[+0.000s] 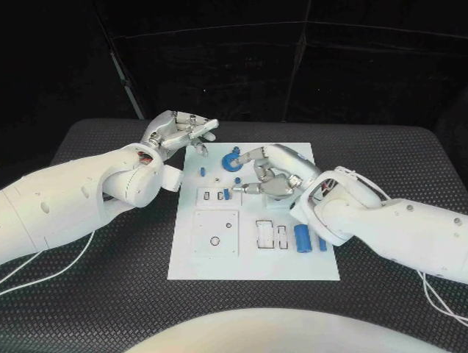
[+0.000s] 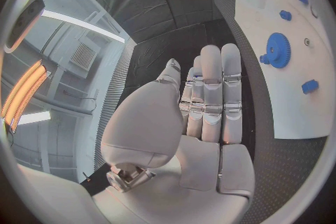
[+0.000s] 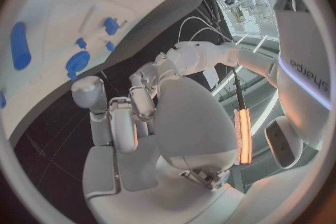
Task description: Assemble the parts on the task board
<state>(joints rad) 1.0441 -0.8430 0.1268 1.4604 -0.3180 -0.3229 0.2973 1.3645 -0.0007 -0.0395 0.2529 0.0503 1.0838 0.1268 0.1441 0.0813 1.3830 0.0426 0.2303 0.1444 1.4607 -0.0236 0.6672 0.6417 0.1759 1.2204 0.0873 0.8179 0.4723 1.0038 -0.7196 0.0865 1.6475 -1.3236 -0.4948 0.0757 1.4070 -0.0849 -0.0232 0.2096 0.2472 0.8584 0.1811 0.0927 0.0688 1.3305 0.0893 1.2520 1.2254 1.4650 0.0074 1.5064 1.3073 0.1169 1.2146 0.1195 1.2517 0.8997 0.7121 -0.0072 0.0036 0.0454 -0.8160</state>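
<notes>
Right wrist view reads "sharpa"; left hand [image 1: 178,132] spread empty, right hand [image 1: 271,173] seemingly curled empty.

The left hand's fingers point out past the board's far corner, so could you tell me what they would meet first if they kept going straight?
Probably nothing: the left hand points over bare black table beside the white board, and the blue gear lies off to the side. Depth is unclear.

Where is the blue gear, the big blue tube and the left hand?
blue gear [image 2: 277,50]: left wrist view, its toothed face.
big blue tube [image 1: 301,239]: head view, middle of its side.
left hand [image 1: 178,131]: head view, its middle.
</notes>
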